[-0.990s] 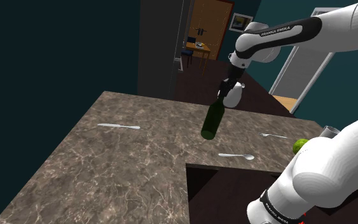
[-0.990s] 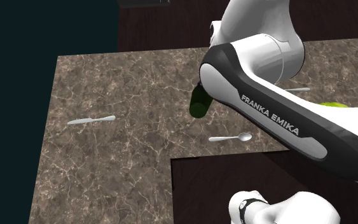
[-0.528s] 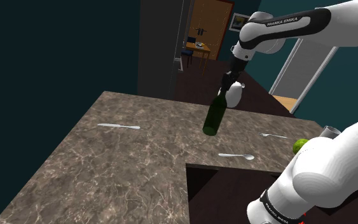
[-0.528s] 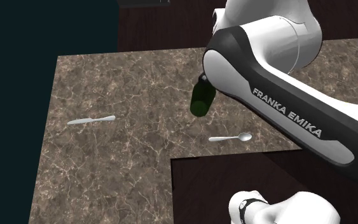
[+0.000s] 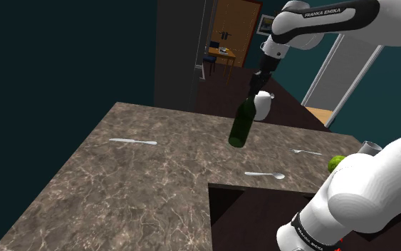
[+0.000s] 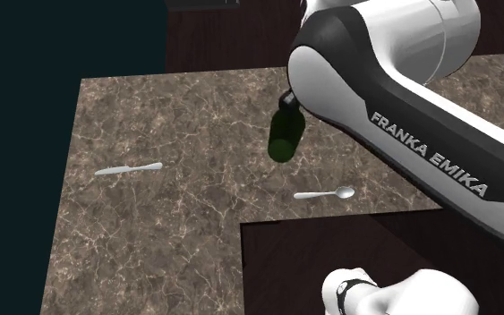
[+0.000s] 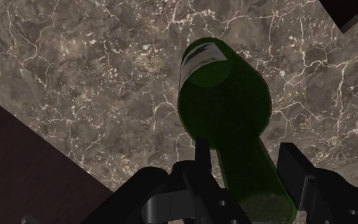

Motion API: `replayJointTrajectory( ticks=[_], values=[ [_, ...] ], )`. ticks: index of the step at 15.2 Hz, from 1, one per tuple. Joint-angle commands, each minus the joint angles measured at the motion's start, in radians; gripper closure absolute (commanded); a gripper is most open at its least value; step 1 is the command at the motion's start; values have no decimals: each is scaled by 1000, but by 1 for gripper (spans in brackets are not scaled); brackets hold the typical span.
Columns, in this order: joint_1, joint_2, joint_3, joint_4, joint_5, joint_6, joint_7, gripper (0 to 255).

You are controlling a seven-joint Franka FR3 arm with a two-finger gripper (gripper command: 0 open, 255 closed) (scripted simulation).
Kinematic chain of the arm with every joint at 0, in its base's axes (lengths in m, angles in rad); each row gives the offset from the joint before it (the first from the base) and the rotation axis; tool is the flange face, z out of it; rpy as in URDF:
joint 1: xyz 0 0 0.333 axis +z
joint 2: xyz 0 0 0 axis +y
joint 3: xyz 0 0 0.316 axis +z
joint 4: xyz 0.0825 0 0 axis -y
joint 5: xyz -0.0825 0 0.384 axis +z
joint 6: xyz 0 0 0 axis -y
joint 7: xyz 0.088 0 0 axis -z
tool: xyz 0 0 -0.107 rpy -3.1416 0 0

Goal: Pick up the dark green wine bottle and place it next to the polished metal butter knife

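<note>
1. Black two-finger gripper (image 5: pixel 254 89) is clenched on the neck of the dark green glass wine bottle (image 5: pixel 241 125), one finger on each side.
2. The bottle hangs neck-up, its base clear of the brown marbled stone counter (image 5: pixel 134 189).
3. A polished metal butter knife (image 5: pixel 133 141) lies flat on the counter, well apart from the bottle, toward the shoulder view's left.
4. A small metal spoon (image 5: pixel 265 174) lies nearer, towards the counter's cut-out edge.

The dark green wine bottle (image 5: pixel 241 127), glossy and neck-up with a slight lean, sits right of centre in the shoulder view, its neck clasped by the gripper (image 7: pixel 247 162). The silvery butter knife (image 5: pixel 133 141) lies flat at centre-left, well apart.
</note>
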Motion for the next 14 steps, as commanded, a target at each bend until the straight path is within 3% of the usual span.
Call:
replayJointTrajectory(
  ticks=[1,14],
  values=[
    [16,8,24,8,8,1,36,255],
    [144,191,187,172,80,22,292,255]
  ],
)
